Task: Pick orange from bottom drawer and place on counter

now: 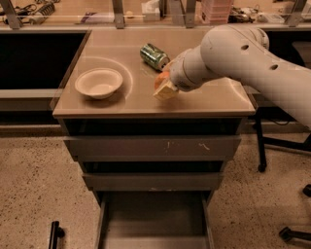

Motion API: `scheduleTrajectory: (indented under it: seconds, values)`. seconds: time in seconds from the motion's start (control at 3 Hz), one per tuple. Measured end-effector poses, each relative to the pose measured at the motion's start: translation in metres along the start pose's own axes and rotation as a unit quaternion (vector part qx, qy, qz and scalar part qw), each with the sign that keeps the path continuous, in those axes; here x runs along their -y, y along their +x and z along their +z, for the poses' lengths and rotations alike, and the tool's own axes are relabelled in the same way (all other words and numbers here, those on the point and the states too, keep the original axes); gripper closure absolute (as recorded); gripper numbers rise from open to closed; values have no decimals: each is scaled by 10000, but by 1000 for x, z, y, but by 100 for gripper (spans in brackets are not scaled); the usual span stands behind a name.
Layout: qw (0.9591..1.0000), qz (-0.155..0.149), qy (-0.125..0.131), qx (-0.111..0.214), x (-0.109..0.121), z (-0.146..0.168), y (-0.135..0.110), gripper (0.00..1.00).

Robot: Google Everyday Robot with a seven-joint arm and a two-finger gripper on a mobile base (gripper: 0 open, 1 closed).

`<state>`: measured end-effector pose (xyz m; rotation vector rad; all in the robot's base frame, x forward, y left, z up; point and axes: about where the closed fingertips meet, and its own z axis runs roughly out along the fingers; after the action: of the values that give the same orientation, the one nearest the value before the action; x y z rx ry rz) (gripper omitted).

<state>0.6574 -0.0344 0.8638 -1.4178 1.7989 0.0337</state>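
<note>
Beige fingers [166, 91] clamped on orange [160, 78], over counter [218, 95], bottom drawer [155, 219] open.

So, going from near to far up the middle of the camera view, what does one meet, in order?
Open bottom drawer → front edge of the counter → gripper at the orange → green soda can → long bench. The white bowl lies level with the gripper, so it is left out.
</note>
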Motion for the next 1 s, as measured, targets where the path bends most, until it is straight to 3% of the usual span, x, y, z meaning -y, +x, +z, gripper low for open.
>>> scheduleTrajectory:
  seconds: [0.33,1.0]
  values:
    - [10000,1,-3,0,0,0,0,82]
    - [10000,1,-3,0,0,0,0,35]
